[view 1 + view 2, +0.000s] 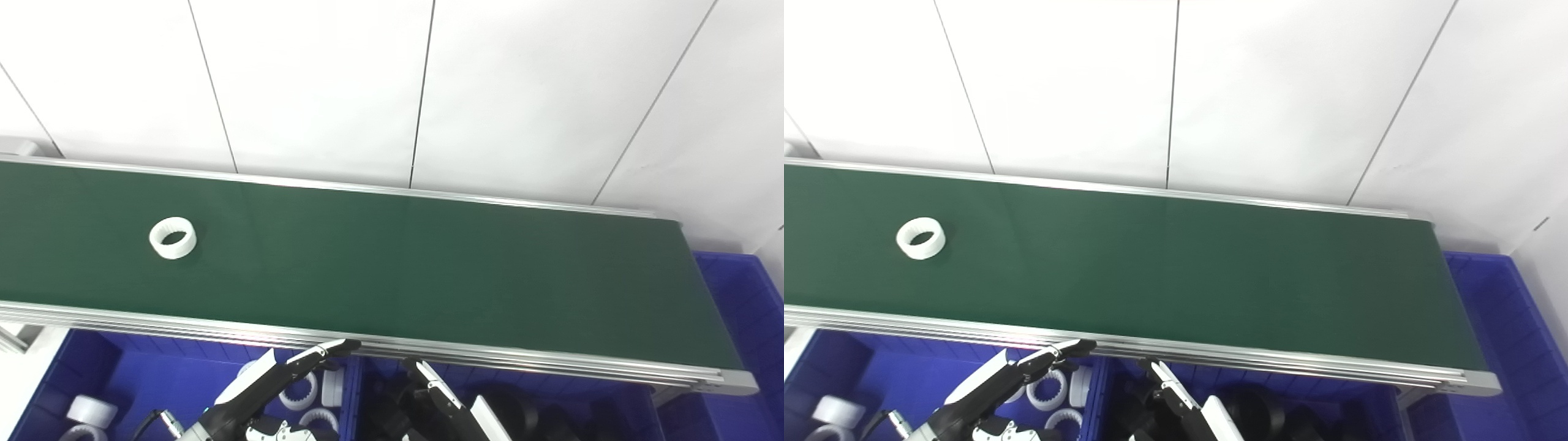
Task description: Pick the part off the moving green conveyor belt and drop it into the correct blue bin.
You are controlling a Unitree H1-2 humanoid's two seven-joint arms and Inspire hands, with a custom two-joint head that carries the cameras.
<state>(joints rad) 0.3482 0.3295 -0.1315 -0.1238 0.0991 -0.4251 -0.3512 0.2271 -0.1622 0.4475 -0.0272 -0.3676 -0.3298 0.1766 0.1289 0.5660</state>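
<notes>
- Left eye view: white ring [173, 238] lies on the belt [392, 263], far left; bin [153, 380] corner visible.
- Left hand [269, 383] and right hand [438, 395] hover empty, fingers apart, over bins.
- Right eye view crops the leftmost bin.

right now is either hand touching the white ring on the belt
No. The white ring lies alone on the green belt, while the left hand and right hand hover over the blue bins below.
</notes>
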